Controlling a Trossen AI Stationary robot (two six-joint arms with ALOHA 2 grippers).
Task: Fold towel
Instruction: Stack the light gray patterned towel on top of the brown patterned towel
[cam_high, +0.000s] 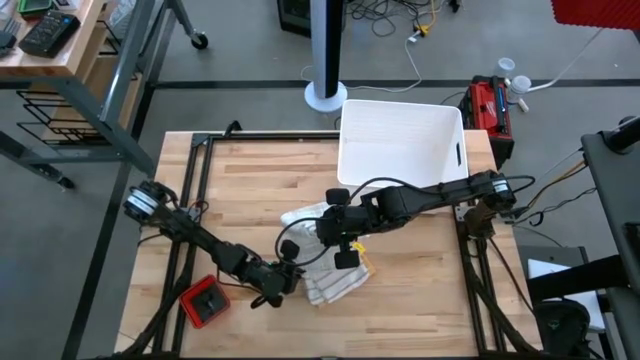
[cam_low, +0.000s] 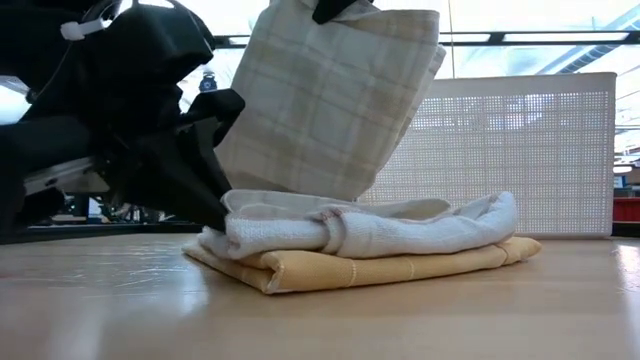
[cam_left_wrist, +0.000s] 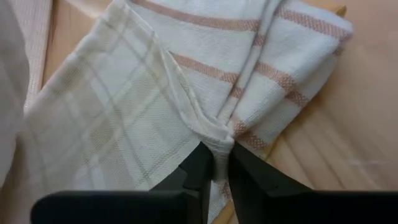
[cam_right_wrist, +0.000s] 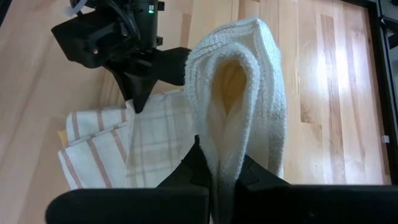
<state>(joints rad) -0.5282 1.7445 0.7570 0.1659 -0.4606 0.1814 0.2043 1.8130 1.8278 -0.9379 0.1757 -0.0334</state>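
Left end effector (cam_left_wrist: 214, 163) pinches the checked woven towel (cam_left_wrist: 106, 124); right end effector (cam_right_wrist: 217, 163) grips a looped terry fold well above the surface's (cam_high: 420, 300) middle.

A robotics lab or workshop was indicated. A butcher-block wooden table (cam_high: 420, 300) was seen framed by black metal rails (cam_high: 195, 190), with 2 dark robot arms mounted at its 3 and 9 o'clock edges. A bare grey concrete floor (cam_high: 240, 50) was shown around it, crossed by loose cables (cam_high: 400, 20) at 12 o'clock. A red toolbox (cam_high: 488, 105) was placed on the floor at 2 o'clock, just beside a white plastic bin (cam_high: 400, 140). A workbench (cam_high: 50, 45) carrying equipment was seen at 10 o'clock, with a wire rack (cam_high: 60, 120) under it. A white pole on a round base (cam_high: 326, 60) was stood at 12 o'clock. Large windows (cam_low: 530, 40) were visible behind in the low view.
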